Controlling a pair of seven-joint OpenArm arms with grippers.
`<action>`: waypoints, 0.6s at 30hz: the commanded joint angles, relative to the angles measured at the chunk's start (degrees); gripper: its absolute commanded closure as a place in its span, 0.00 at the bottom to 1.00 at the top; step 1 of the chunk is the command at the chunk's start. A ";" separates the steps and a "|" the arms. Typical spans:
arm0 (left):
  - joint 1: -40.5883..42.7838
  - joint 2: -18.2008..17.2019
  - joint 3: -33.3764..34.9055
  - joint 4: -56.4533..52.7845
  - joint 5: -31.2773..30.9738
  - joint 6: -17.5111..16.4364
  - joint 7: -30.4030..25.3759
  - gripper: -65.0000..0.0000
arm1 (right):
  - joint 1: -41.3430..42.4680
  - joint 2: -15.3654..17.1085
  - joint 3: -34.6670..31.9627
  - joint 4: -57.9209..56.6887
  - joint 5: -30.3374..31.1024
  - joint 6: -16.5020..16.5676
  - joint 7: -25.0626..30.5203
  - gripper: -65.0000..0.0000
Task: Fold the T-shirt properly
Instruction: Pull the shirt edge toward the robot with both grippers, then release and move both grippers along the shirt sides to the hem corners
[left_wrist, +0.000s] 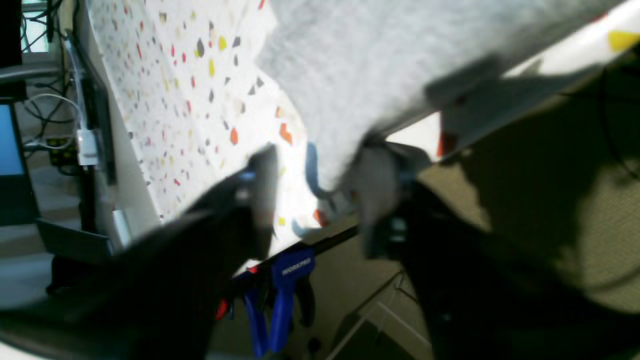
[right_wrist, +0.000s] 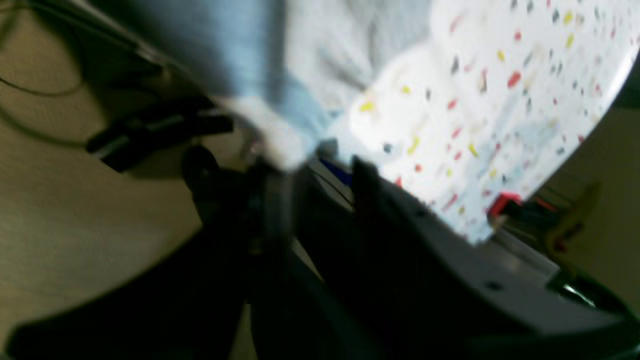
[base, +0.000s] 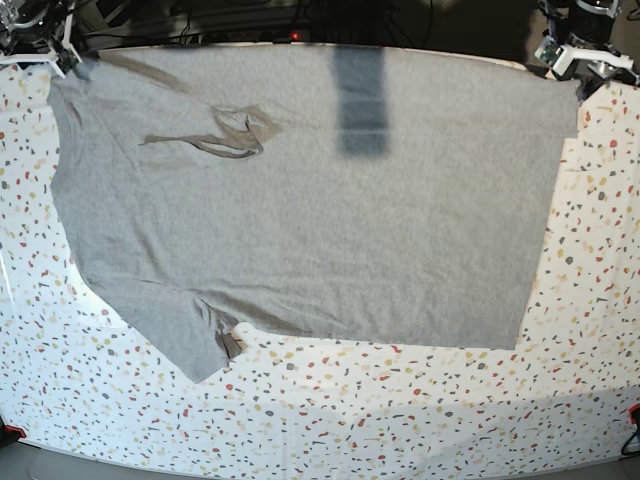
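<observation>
The light grey T-shirt (base: 300, 200) lies spread flat on the speckled table (base: 400, 410), plain side up. Its collar (base: 235, 135) is at the upper left and one sleeve (base: 190, 335) points to the lower left. My left gripper (base: 575, 55) is at the shirt's far right corner. In the left wrist view its jaws (left_wrist: 320, 200) stand apart, with the shirt's corner (left_wrist: 380, 60) hanging against one finger (left_wrist: 380, 195). My right gripper (base: 45, 45) is at the far left corner. The right wrist view is blurred, and its jaws (right_wrist: 315, 185) look apart beside the shirt edge (right_wrist: 320, 55).
The shirt's far edge reaches the table's back edge. A blue clamp (left_wrist: 285, 295) grips the table edge below the left gripper. Red clamps hold the table cover at corners (base: 632, 415) (right_wrist: 502, 202). A monitor and cables (left_wrist: 10, 140) stand beyond the table.
</observation>
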 joint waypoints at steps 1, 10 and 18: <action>0.59 -0.72 -0.55 0.94 0.39 1.18 0.55 0.58 | -0.50 0.66 0.61 1.38 -0.15 -0.83 0.15 0.65; 0.59 -4.20 -2.99 5.90 3.45 1.20 7.13 0.58 | -0.46 0.66 2.45 7.06 -0.37 -2.56 -0.42 0.65; -1.88 -11.76 -9.55 8.20 -17.38 -0.81 3.15 0.58 | 3.74 0.66 7.89 8.98 9.11 -1.97 -0.07 0.65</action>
